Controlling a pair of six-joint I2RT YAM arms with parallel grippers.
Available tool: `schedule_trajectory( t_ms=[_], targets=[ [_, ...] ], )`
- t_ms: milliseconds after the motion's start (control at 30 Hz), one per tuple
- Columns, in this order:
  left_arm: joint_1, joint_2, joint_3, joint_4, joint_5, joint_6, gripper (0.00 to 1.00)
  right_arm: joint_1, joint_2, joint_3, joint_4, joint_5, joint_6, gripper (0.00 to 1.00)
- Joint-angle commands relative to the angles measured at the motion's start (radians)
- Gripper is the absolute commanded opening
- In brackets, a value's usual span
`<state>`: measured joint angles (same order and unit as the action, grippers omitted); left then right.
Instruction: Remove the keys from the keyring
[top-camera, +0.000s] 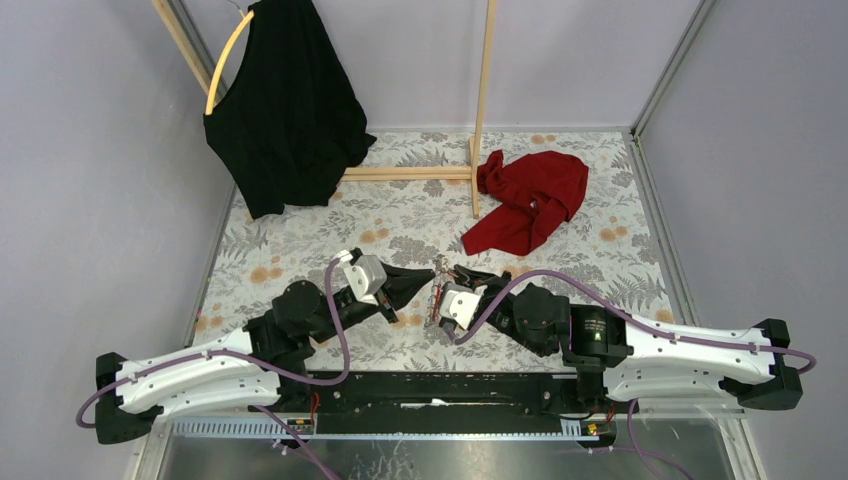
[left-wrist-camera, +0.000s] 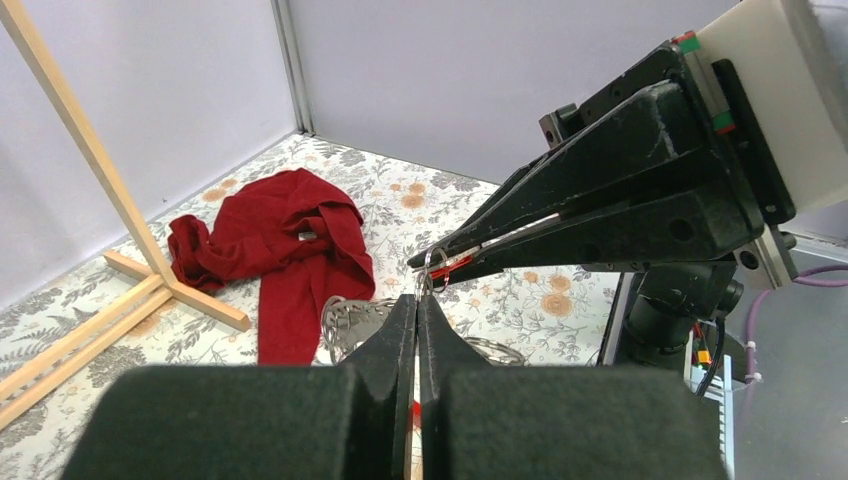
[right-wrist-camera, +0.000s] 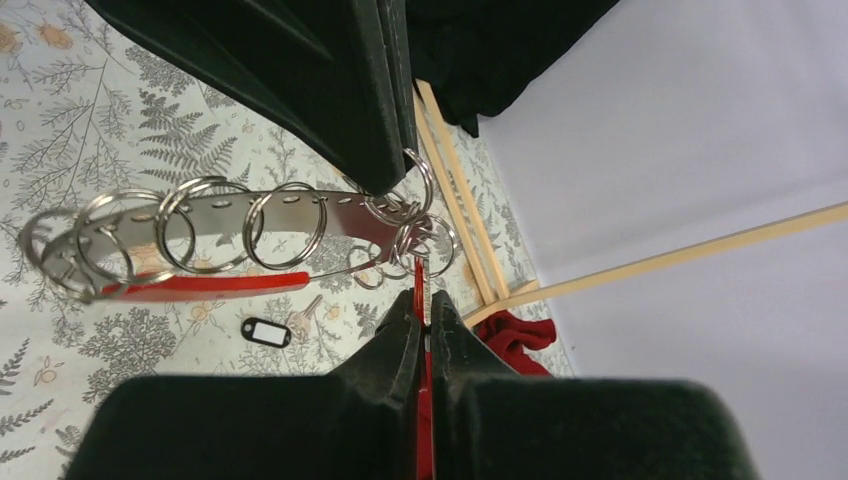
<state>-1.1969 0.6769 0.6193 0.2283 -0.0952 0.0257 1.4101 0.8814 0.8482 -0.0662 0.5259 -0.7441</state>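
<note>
Found left gripper and right gripper tip to tip over the near middle of the table, one reaching in from each side. Saw the keyring between them, off the surface, and a loose key on the table beneath. Noted a cloth behind and to the right, beside the foot of a rack, and a garment hung on it far left.

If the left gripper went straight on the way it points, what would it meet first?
The right gripper: its shut tips lie just ahead of the left gripper, with the keyring clamped by both. They look nearly touching, though depth is unclear.
</note>
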Motion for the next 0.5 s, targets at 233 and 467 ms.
schedule_trajectory(
  t_ms=[233,467],
  targets=[
    [0.003,-0.040,-0.062,0.198,-0.003,-0.050,0.00,0.003,0.024,0.018,-0.002,0.098,0.013,0.00],
    [0.003,-0.017,-0.017,0.085,0.004,-0.032,0.29,0.003,0.041,0.077,0.052,0.118,-0.130,0.00]
  ],
)
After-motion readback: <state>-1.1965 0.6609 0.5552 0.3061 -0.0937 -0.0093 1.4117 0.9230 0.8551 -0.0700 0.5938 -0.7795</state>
